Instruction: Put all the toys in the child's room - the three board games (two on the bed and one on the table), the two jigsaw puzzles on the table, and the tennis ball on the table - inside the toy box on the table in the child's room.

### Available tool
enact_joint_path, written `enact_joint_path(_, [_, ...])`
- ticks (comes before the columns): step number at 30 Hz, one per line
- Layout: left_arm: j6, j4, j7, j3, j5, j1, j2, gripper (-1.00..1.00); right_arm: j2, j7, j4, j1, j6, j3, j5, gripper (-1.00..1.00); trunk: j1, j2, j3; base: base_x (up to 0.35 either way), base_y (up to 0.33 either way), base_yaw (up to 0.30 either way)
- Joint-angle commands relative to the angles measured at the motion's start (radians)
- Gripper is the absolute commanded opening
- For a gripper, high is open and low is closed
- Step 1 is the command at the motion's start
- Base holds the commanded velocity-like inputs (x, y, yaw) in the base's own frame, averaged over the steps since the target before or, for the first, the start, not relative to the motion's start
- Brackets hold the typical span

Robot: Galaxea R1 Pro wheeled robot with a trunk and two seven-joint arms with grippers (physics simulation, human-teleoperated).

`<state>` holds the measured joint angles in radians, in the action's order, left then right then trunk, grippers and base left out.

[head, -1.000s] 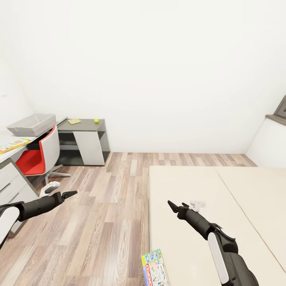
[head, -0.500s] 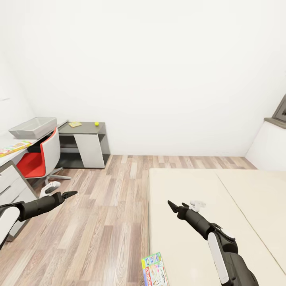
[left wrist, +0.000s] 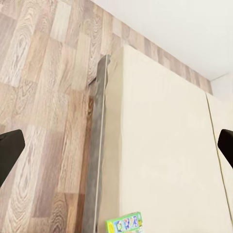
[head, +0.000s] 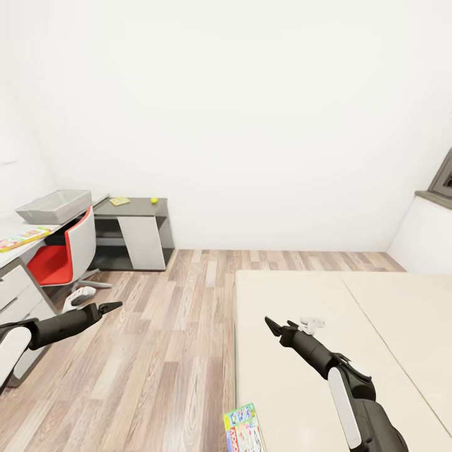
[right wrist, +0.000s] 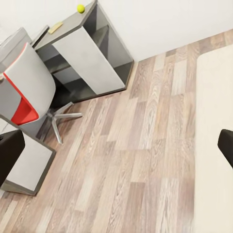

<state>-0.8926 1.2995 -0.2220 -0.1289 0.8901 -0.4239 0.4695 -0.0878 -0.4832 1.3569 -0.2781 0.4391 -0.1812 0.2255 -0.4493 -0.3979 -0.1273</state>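
A colourful board game (head: 243, 428) lies at the bed's (head: 301, 351) near left edge, also seen from the left wrist as board game (left wrist: 126, 224) on the bed (left wrist: 165, 145). The grey toy box (head: 53, 206) stands on the table (head: 12, 251) at far left, beside a long red, yellow and green board game (head: 22, 238). The tennis ball (head: 153, 200) and a flat yellow piece (head: 119, 201) rest on the lower dark grey cabinet (head: 135, 216). My left gripper (head: 112, 306) (left wrist: 116, 150) hangs open over the floor. My right gripper (head: 271, 326) (right wrist: 116, 150) hovers open above the bed.
A red and white swivel chair (head: 63, 251) stands between the table and the cabinet; the right wrist view shows the chair (right wrist: 24, 92) and the tennis ball (right wrist: 80, 8). Wood floor (head: 169, 339) runs between table and bed. A dark grey-brown ledge (head: 427, 232) sits at the right wall.
The whole head view has shifted: table, cabinet and bed sit slightly lower in the picture, so the camera moved. Both arms keep the same pose, both empty.
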Motion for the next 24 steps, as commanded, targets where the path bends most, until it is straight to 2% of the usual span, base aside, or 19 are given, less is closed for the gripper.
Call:
enact_joint_path(1, [-0.005,0.0,-0.007,-0.001,-0.005,-0.001,0.0,1.0,-0.001,-0.003,0.001,-0.001,0.009,-0.003,0.008,1.0,-0.001,-0.002,-0.001,0.0,0.0,0.0])
enact_joint_path(24, [-0.006,0.004,-0.008,-0.001,-0.005,-0.001,0.001,1.0,-0.001,-0.003,0.001,-0.001,0.009,-0.003,0.008,1.0,-0.001,-0.002,0.037,0.0,0.0,0.0])
